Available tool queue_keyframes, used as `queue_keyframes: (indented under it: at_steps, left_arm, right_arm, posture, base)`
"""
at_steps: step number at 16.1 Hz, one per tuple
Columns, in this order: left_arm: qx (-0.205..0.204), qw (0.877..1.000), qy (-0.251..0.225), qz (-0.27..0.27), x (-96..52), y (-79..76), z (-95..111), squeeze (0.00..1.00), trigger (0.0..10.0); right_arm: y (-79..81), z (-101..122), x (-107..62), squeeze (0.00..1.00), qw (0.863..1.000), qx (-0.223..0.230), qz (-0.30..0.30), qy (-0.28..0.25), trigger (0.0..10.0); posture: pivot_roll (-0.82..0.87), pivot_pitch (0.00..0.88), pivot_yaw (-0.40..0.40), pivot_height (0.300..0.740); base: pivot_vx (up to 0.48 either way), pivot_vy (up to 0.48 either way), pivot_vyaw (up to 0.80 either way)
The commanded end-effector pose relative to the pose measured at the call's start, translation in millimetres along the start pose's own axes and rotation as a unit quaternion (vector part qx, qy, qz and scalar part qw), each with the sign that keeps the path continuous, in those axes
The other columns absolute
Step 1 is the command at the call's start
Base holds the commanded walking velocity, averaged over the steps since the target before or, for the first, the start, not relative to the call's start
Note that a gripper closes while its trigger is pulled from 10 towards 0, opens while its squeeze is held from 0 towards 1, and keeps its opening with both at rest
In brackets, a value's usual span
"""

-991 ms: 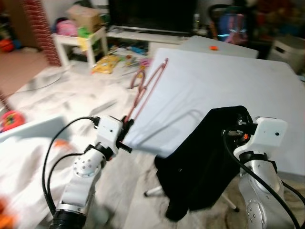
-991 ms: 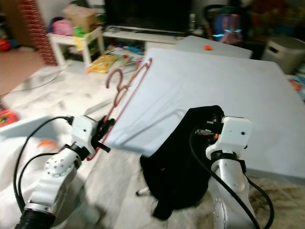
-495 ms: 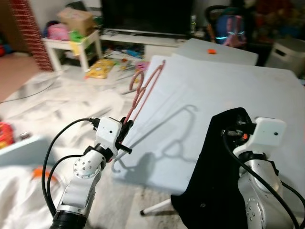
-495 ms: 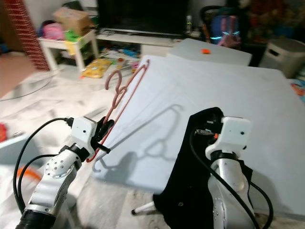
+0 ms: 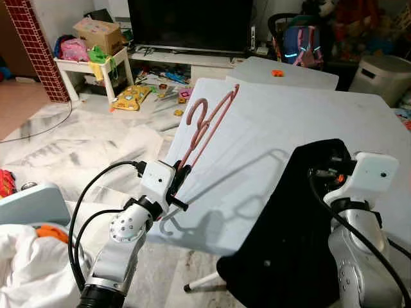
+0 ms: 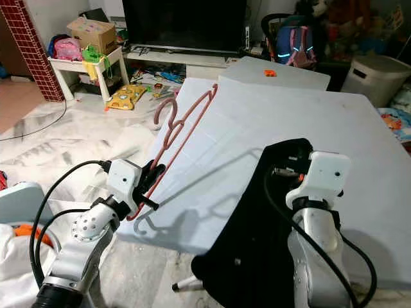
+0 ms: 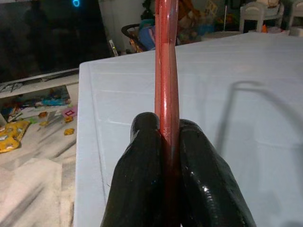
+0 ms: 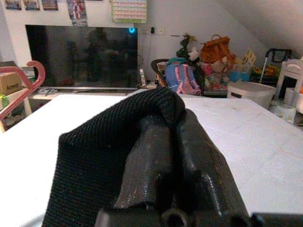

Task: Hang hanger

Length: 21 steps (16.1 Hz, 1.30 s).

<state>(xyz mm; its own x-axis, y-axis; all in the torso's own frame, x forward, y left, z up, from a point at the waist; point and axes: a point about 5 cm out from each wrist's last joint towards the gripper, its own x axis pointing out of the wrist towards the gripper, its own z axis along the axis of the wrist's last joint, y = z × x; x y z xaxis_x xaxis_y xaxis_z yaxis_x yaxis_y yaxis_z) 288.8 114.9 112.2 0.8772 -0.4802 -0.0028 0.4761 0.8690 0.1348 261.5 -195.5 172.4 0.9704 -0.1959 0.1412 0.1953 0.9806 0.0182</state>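
Pink-red plastic hanger [image 5: 204, 131], thin frame with a curled hook at the top, held up at a tilt over the near-left edge of the pale blue-white bench [image 5: 334, 128], one shoulder end pointing away from the robot, casting a hanger-shaped shadow on the bench top. Left pincer [image 7: 165, 142] is clamped on the hanger's lower bar; in the left wrist view both black fingers [image 7: 137, 175] press against the red bar, which runs straight up between them. Right pincer [image 8: 170, 137] is closed on a black knit garment [image 6: 250, 237]; the cloth is bunched over the fingertips and drapes down off the bench's near edge in front of the right arm. Hanger and garment are well apart, hanger to the left, garment to the right. Beyond the bench: a dark TV [image 5: 189, 22] on a low stand, a small white side table [image 5: 90, 64] with boxes on it, toys scattered on the marble floor [image 5: 77, 138], a backpack [image 5: 298, 48], white cloth [image 5: 26, 263] at lower left.
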Motion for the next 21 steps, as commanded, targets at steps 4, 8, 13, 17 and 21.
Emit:
queue_keyframes:
  at_steps: [4,8,13,17,21]
  left_arm:
    - [-0.002,1.0,-0.007,-0.008,3.3,-5.6,4,0.0,10.0]
    - [-0.004,1.0,-0.011,0.009,1.9,-5.7,4,0.0,10.0]
    - [-0.009,0.999,-0.014,0.038,-3.1,-5.4,2,0.0,10.0]
    - [-0.017,0.999,-0.013,0.042,-3.4,-11.2,1,0.0,10.0]
    - [-0.014,0.999,-0.01,0.04,-1.8,-8.2,1,0.0,10.0]
  right_arm:
    - [9.9,30,50.4,0.0,0.998,0.001,0.029,-0.058,10.0]
    - [-4.6,118,135.4,0.0,0.988,0.029,0.018,-0.152,10.0]
    - [-22.8,228,158.0,0.0,0.961,0.013,0.008,-0.277,10.0]
    - [-24.4,237,159.5,0.0,0.954,-0.005,0.031,-0.299,10.0]
    - [-12.2,100,156.4,0.0,0.98,-0.079,0.118,-0.137,10.0]
  posture:
    - [0.07,0.0,-0.051,0.74]
    - [0.12,0.0,-0.097,0.74]
    - [0.14,0.0,-0.151,0.74]
    - [0.13,0.0,-0.159,0.74]
    - [0.12,0.0,-0.139,0.74]
  base:
    - [0.0,0.0,0.0]
    - [0.0,0.0,0.0]
    - [0.0,0.0,0.0]
    - [0.0,0.0,0.0]
    - [0.0,0.0,0.0]
